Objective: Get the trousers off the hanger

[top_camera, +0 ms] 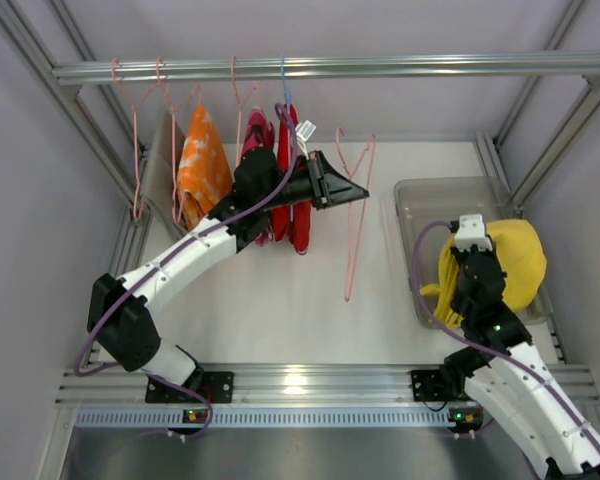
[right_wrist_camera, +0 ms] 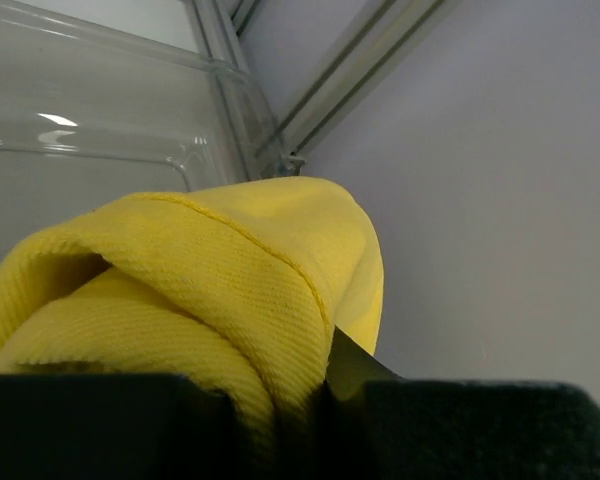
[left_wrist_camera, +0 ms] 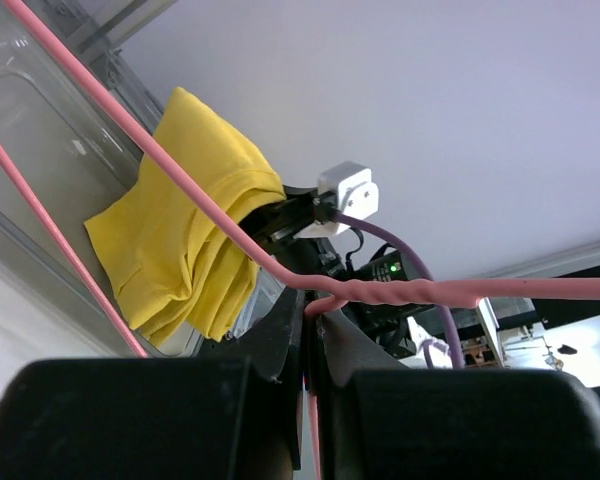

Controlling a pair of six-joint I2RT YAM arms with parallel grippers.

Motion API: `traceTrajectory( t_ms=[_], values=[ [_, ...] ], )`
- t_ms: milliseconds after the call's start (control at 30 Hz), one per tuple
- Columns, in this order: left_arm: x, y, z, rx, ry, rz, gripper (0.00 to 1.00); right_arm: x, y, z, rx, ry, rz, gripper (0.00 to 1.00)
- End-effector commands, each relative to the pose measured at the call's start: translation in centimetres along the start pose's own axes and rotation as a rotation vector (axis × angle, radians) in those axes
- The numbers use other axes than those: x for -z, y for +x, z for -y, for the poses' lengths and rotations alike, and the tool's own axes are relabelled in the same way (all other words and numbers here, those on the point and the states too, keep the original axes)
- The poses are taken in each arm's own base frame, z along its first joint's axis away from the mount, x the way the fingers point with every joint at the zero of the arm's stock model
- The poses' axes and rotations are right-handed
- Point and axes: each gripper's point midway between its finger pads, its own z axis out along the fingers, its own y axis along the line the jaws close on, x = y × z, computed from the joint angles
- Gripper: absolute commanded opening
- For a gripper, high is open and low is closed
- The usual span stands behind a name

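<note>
The yellow trousers hang bunched from my right gripper over the clear bin at the right, apart from the hanger. In the right wrist view the yellow cloth is pinched between the jaws of the right gripper. The pale pink hanger is bare and dangles below the rail, with my left gripper shut on its wire near the hook. The left wrist view has the pink wire running into the left gripper, with the trousers beyond.
A clear plastic bin stands at the right under the trousers. On the metal rail hang bare pink hangers, an orange-and-white garment and a red garment on a blue hanger. Frame posts stand at both sides.
</note>
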Motion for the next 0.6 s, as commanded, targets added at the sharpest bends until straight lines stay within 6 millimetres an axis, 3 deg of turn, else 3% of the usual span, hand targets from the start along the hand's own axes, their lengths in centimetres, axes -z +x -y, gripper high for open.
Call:
traceTrajectory(
  t_ms=[0, 233, 367, 467, 500, 567],
  values=[
    [1.2, -1.7, 3.4, -0.053, 0.073, 0.048, 0.00, -1.3, -4.3, 1.3, -0.155, 0.093, 0.115, 0.00],
    [1.0, -2.1, 3.2, -0.023, 0.090, 0.054, 0.00, -4.9, -7.6, -2.9, -0.178, -0.017, 0.190, 0.19],
    [0.7, -2.4, 3.4, -0.027, 0.105, 0.051, 0.00, -8.6, -7.7, -4.4, -0.184, -0.024, 0.156, 0.49],
    [0.6, -2.5, 3.8, -0.044, 0.124, 0.042, 0.00, -10.5, -8.2, -4.1, -0.218, -0.051, 0.133, 0.70],
    [0.5, -2.4, 3.9, -0.051, 0.127, 0.039, 0.00, -10.4, -7.5, -4.7, -0.220, -0.103, 0.088, 0.74],
    [0.5, -2.4, 3.9, -0.068, 0.124, 0.032, 0.00, -9.6, -9.3, -3.6, -0.267, -0.157, 0.125, 0.81]
  ],
)
